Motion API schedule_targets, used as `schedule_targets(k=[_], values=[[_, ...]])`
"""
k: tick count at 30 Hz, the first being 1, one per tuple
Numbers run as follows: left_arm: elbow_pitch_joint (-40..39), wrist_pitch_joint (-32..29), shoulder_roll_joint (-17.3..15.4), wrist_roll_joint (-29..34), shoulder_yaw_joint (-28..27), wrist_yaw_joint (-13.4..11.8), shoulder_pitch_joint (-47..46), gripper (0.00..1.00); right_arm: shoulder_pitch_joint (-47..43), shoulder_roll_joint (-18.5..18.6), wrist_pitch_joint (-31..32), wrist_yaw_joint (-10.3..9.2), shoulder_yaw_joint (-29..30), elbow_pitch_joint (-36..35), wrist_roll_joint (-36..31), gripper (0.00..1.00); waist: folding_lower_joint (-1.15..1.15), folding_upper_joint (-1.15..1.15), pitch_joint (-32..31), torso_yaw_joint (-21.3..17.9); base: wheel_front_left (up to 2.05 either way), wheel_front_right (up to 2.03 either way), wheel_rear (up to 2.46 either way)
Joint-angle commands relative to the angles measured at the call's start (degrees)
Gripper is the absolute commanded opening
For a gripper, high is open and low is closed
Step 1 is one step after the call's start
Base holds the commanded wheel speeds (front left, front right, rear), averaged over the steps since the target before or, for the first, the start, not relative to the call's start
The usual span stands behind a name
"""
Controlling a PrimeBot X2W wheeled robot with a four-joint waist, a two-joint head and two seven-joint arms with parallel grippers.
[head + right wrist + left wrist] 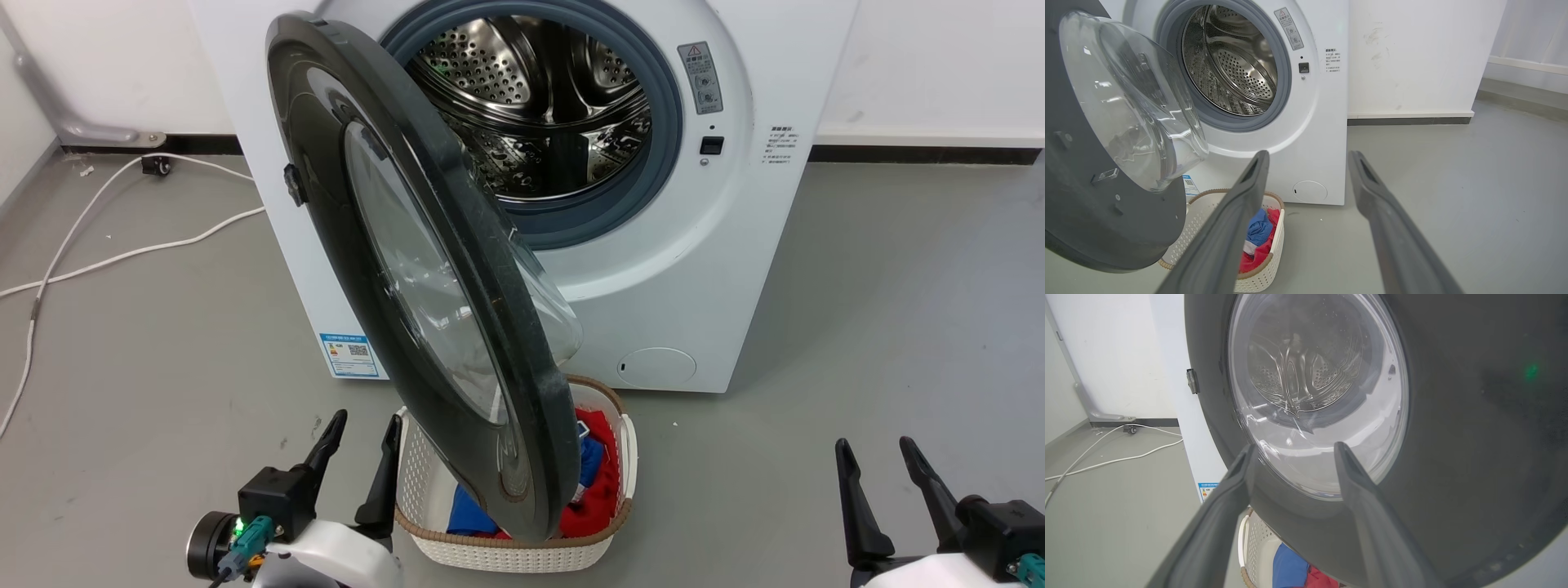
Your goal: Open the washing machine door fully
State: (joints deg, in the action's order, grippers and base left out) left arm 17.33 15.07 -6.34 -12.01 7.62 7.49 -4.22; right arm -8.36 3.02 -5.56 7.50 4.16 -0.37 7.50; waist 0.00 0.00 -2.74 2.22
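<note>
The washing machine door (424, 269) stands swung out from its hinge on the left side of the washing machine (669, 269), edge-on to the head camera. It lies at about 1 o'clock from the left gripper (367, 419) and at 10 o'clock from the right gripper (873, 443). Its lower rim hangs over a white laundry basket (506, 559) of red and blue clothes.

The left gripper's fingers are spread and hold nothing. In the left wrist view they frame the lower part of the door's outer glass; contact cannot be told. The right gripper is well apart from the door at 4 o'clock in the head view, fingers parted and empty.
</note>
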Motion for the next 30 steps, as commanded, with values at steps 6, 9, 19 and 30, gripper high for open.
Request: schedule_targets(k=[6, 9, 19, 30], values=[[0.11, 0.15, -0.19, -0.65, -0.02, -0.02, -0.73, 0.0, -0.13, -0.23, 0.41, -0.02, -0.33, -0.62, 0.06, 1.0, 0.0, 0.0, -0.06, -0.02, 0.0, 0.0, 0.0], [-0.57, 0.15, -0.48, -0.41, -0.26, -0.26, -1.42, 0.0, -0.41, -0.22, 0.47, -0.02, -0.19, -0.66, 0.61, 1.0, 0.0, 0.0, -0.15, 0.06, 0.0, 0.0, 0.0], [-11.18, -0.62, -1.49, 0.72, -1.0, -2.02, -8.17, 0.0, -1.09, -0.23, 0.87, -0.02, 0.17, -0.84, 0.44, 1.0, 0.0, 0.0, -0.57, 0.4, 0.0, 0.0, 0.0], [-30.89, -5.03, 0.53, 3.2, 5.08, -2.51, -18.65, 0.0, -1.5, -0.22, 1.31, -0.02, 0.28, -1.09, 0.36, 1.0, 0.0, 0.0, -1.26, 0.88, 0.0, 0.0, 0.0]])
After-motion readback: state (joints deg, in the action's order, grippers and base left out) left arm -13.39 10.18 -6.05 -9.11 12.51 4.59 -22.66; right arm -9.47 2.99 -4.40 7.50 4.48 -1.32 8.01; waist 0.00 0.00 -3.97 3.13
